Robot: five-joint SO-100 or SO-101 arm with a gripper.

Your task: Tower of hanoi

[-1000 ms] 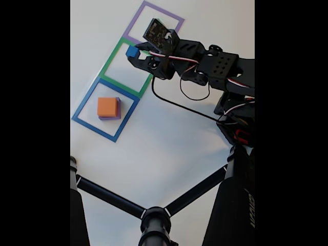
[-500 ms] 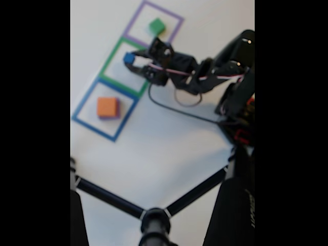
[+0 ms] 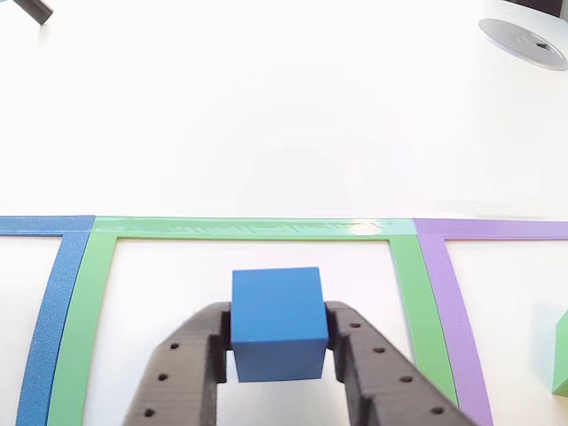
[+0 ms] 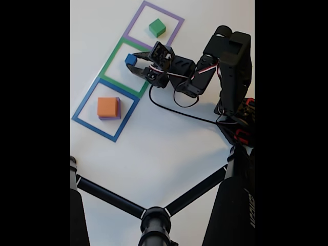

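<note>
Close wrist camera; high fixed camera overlooks table.

plain white surface, evenly and brightly lit; black tripod legs cross the lower fixed view; round grey disc at far edge

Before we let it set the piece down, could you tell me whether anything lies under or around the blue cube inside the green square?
Nothing visible does. The gripper holds the blue cube inside the green square, whose floor looks bare around it. The green cube sits in the purple square, the orange block in the blue one.
</note>
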